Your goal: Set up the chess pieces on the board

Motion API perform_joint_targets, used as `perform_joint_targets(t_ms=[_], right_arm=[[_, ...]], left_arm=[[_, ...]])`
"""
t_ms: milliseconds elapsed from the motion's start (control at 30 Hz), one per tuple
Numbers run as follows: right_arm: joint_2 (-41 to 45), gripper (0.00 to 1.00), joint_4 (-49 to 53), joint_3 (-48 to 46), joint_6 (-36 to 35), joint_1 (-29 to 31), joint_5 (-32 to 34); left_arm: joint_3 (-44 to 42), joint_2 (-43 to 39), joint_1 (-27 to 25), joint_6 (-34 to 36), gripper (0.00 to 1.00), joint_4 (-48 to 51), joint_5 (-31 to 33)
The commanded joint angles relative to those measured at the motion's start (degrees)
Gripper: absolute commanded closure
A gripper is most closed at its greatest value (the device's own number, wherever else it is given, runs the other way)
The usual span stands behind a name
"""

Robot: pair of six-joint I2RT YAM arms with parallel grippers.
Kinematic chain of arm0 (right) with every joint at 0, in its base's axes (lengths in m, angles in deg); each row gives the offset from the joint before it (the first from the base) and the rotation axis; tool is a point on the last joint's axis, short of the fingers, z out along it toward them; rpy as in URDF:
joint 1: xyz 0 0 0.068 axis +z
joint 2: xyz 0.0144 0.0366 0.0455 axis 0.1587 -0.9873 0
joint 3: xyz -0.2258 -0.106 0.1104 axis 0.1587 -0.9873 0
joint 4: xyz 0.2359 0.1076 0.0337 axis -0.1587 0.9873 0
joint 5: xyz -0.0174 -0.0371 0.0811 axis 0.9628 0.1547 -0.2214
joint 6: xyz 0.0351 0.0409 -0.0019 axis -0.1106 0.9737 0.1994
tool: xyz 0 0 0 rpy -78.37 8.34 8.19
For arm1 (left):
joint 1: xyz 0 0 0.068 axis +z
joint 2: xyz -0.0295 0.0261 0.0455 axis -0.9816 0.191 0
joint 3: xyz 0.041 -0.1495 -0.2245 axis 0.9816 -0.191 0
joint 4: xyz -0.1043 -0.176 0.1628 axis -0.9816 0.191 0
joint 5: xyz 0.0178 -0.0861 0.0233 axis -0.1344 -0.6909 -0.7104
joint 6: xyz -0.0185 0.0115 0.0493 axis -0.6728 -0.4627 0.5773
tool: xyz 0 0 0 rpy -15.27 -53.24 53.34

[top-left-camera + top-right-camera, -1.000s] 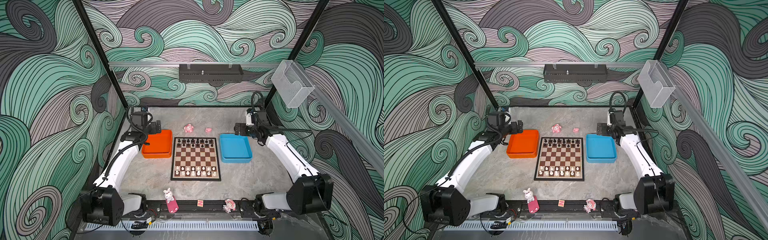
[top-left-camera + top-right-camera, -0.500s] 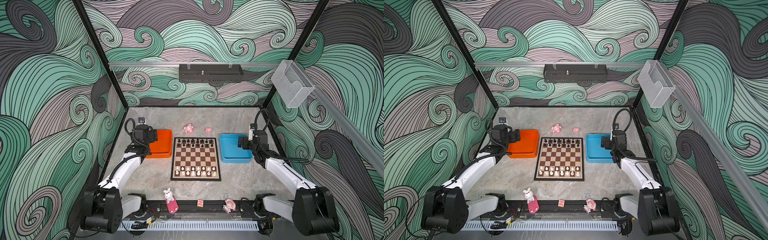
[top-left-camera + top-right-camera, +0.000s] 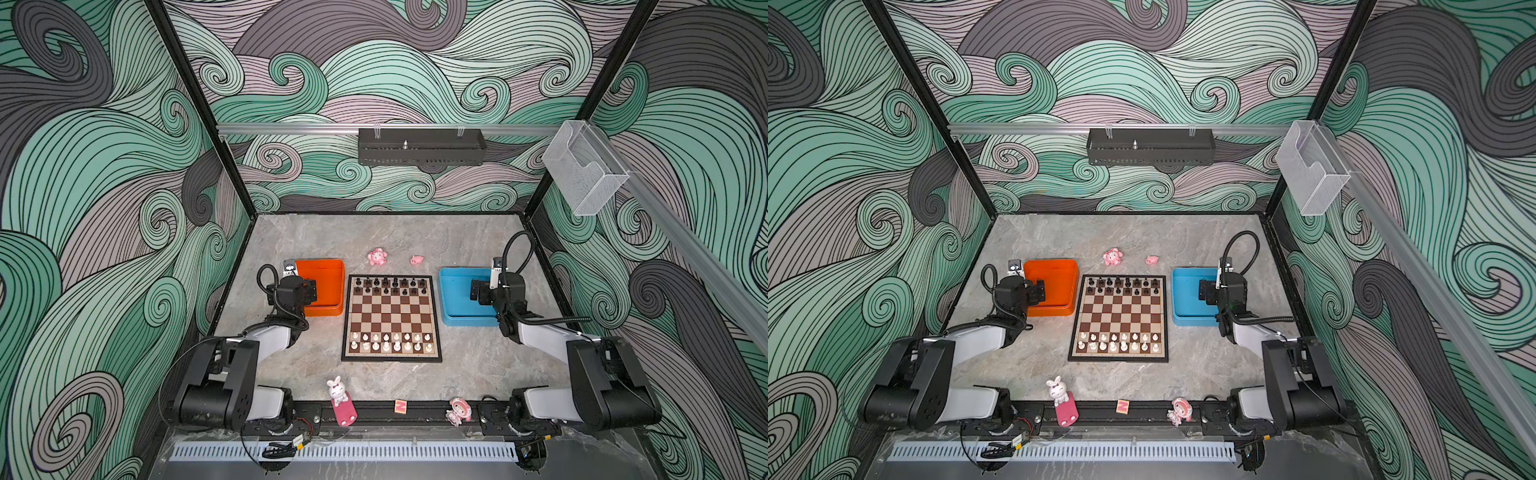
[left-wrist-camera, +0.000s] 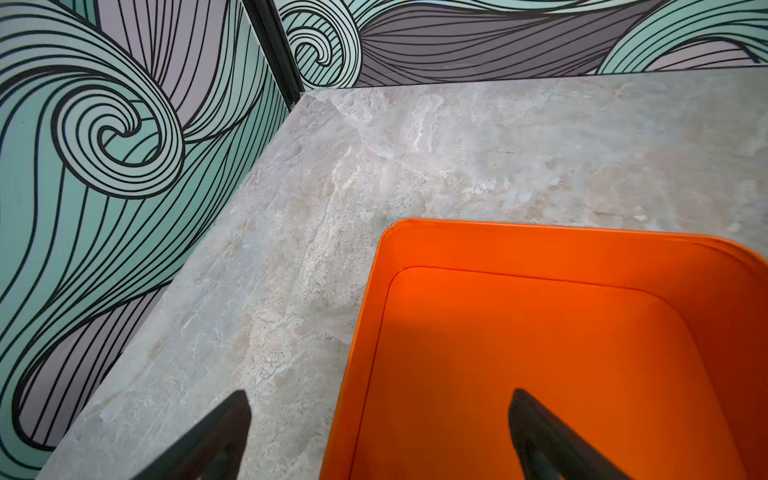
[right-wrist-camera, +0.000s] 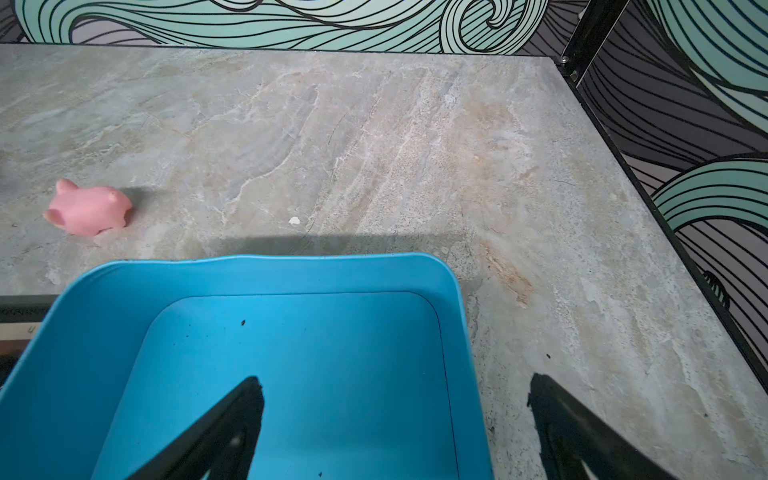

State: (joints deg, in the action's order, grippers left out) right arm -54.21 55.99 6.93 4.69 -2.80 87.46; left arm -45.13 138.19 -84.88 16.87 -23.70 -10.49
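Plainly wide, empty jaws (bases cut off); chess pieces (image 3: 386, 345) perhaps all on board (image 3: 390, 316).

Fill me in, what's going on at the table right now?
Neither arm holds anything. The left gripper hangs open over one wall of the orange tray, and the right gripper hangs open over one wall of the blue tray. What shows of both trays is empty. On the board, black pieces fill the two far rows and white pieces the two near rows. Setup looks done, though single pieces are too small to check.
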Motion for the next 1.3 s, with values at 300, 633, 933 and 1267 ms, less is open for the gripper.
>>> perform_joint_targets(t_ms=[300, 633, 933, 1267], right_arm=[[-7.3, 0.01, -21.7, -3.4, -2.7, -2.1, -0.6], [-9.4, 0.01, -21.6, -2.6, -1.5, -3.9, -3.6], [-9.4, 0.01, -21.1, -2.3, -0.6, -5.5, -6.2], [-9.5, 0.01, -20.2, -1.7, -2.0, -5.9, -11.5]], left_arm=[[4.0, 4.8, 2.5, 0.0, 0.01, -4.7, -2.4], [2.0, 7.2, 4.7, -1.7, 0.01, -9.6, -5.1], [4.2, 7.6, 7.5, -2.5, 0.01, -5.5, -12.1], [4.2, 7.6, 7.5, -2.5, 0.01, -5.4, -12.1]])
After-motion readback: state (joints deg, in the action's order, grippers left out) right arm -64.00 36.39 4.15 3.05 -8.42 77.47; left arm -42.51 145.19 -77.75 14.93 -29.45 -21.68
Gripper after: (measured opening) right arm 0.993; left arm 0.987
